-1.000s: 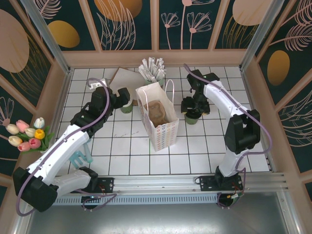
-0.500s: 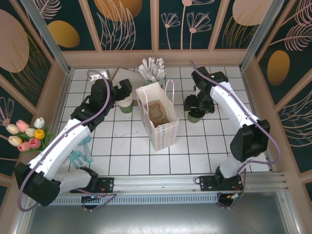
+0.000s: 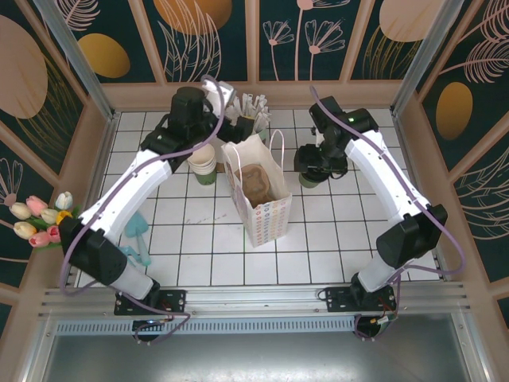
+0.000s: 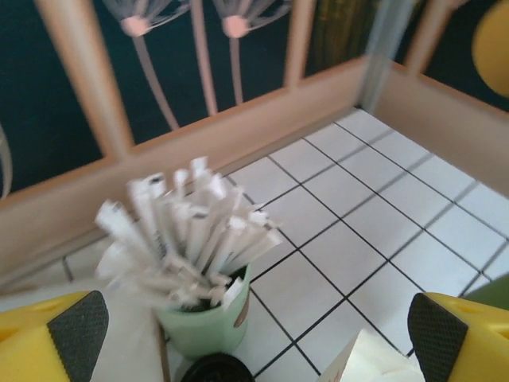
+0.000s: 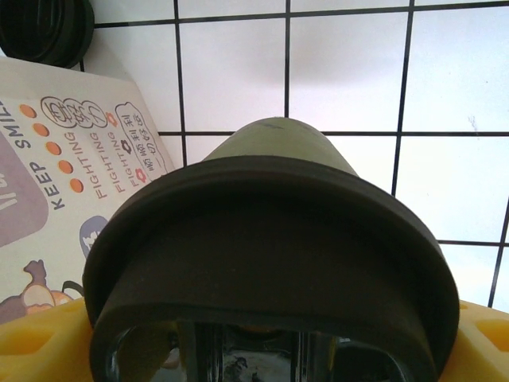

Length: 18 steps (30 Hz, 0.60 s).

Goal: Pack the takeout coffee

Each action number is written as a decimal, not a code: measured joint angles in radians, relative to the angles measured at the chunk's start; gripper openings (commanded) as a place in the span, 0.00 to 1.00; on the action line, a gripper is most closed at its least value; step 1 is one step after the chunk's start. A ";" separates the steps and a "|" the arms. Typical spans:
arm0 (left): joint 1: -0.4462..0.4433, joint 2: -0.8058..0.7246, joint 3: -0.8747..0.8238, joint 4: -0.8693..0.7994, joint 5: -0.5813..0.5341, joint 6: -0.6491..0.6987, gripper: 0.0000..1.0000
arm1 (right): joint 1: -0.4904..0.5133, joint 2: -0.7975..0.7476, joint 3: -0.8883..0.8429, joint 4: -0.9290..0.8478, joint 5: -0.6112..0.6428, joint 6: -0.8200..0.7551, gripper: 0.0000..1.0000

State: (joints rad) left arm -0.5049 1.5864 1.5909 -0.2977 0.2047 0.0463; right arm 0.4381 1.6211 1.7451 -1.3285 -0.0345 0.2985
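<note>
The takeout coffee [image 5: 270,239], a dark green paper cup with a dark round lid, sits between my right gripper's yellow fingers [image 5: 36,342]. My right gripper [image 3: 320,159] is shut on it, holding it [image 3: 307,180] just right of the white paper bag [image 3: 258,191]. The bag stands open at mid-table with something brown inside. My left gripper [image 3: 219,99] hangs open and empty at the back, over the pale green cup of white wrapped sticks [image 4: 203,318]. Its dark pads [image 4: 78,330] stand wide apart in the left wrist view.
A stack of cream cups [image 3: 203,159] stands left of the bag. Black lids [image 5: 46,28] lie behind the bag. A bunch of tulips [image 3: 44,219] rests at the left wall, with teal tools [image 3: 135,239] nearby. Wooden walls ring the tiled floor [image 3: 334,231].
My left arm has risen and swung from the cream cups toward the back, over the sticks cup. My right gripper has risen with the coffee.
</note>
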 measured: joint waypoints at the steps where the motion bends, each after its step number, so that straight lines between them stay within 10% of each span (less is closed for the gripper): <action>1: 0.000 0.029 0.037 -0.027 0.025 0.048 0.98 | 0.000 -0.001 0.000 -0.001 0.003 0.000 0.68; 18: 0.000 0.389 0.470 -0.418 0.094 0.350 0.31 | 0.000 -0.055 0.000 -0.008 0.011 0.026 0.68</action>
State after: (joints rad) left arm -0.5049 1.9751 2.0613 -0.7158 0.2989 0.3965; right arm 0.4385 1.5658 1.7451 -1.3369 -0.0231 0.3244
